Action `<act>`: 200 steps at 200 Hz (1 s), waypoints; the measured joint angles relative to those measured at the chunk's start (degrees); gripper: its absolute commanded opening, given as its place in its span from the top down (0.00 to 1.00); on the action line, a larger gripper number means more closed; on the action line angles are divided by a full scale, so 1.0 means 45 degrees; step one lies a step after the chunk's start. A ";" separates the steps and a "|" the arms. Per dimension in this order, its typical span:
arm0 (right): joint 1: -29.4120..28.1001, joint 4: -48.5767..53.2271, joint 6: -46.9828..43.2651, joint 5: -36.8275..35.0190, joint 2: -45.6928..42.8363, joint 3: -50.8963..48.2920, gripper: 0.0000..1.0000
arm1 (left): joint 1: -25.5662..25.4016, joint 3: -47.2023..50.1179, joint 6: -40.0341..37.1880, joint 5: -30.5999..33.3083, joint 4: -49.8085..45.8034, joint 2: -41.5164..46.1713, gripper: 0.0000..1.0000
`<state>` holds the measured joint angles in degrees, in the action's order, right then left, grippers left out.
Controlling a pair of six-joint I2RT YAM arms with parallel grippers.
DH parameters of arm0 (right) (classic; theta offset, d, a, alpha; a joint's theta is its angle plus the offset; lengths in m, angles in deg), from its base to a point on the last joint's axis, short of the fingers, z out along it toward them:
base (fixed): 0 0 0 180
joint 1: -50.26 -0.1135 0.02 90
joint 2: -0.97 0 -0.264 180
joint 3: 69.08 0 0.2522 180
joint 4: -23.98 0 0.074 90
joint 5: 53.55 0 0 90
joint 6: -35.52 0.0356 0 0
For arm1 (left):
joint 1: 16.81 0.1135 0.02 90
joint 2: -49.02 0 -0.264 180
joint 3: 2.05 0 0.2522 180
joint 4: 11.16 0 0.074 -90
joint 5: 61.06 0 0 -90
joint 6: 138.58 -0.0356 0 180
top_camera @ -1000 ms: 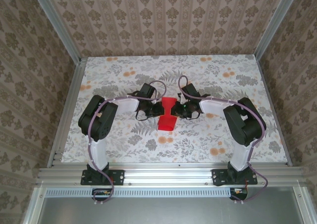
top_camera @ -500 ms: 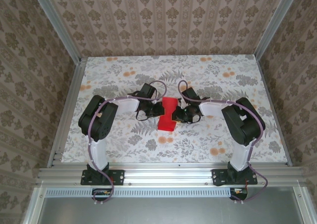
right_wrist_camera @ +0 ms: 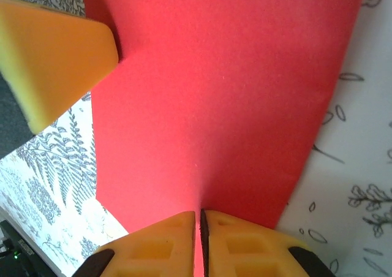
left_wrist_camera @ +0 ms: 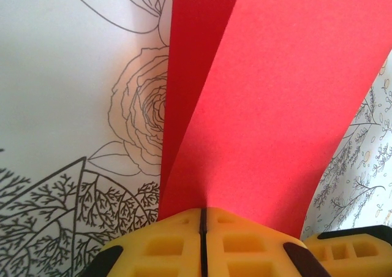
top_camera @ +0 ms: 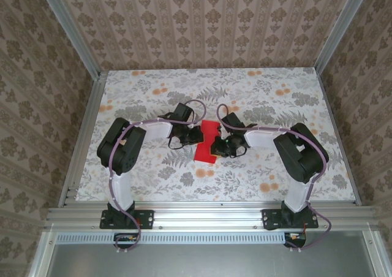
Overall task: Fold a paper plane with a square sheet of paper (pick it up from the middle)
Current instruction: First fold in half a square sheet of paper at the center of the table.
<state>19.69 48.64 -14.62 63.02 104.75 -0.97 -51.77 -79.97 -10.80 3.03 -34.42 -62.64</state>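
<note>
The red sheet of paper (top_camera: 210, 130) is held just above the middle of the floral table (top_camera: 153, 99), folded lengthwise into a narrow band that is wider at its far and near ends. My left gripper (top_camera: 197, 136) pinches its left edge, the yellow fingers (left_wrist_camera: 177, 243) shut tight on the red sheet (left_wrist_camera: 275, 105). From the right, my right gripper (top_camera: 216, 147) is shut on the paper (right_wrist_camera: 214, 93), which runs down into the slit between its pads (right_wrist_camera: 245, 243). A left fingertip (right_wrist_camera: 52, 59) shows at the upper left of the right wrist view.
Aluminium rails (top_camera: 202, 216) border the table's near edge and sides, and patterned walls (top_camera: 208, 26) close in the back and both sides. Both arm bases (top_camera: 125, 216) stand at the near rail. Purple cables (top_camera: 196, 105) loop above each wrist.
My right gripper has slid nearer along the paper and pinched tighter on it. The paper's near end has shifted slightly. The left gripper has held still.
</note>
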 measured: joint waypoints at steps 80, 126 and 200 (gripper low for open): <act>-0.0321 -0.0359 0.0588 0.0476 -0.0529 -0.1049 0.86 | -0.0015 0.0000 0.0044 0.0024 0.0010 0.0000 0.91; -0.0316 -0.0214 0.0607 0.0374 -0.0801 -0.1088 0.86 | -0.0049 0.0000 0.0044 0.0083 0.0019 0.0000 0.91; 0.1088 0.0204 0.0500 -0.0865 -0.0568 0.1350 0.86 | -0.0049 0.0000 0.0039 0.0083 0.0019 0.0000 0.91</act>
<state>24.59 49.55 -12.37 59.13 102.20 5.11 -51.99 -79.97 -10.63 3.40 -34.33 -62.64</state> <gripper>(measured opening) 0.140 0.092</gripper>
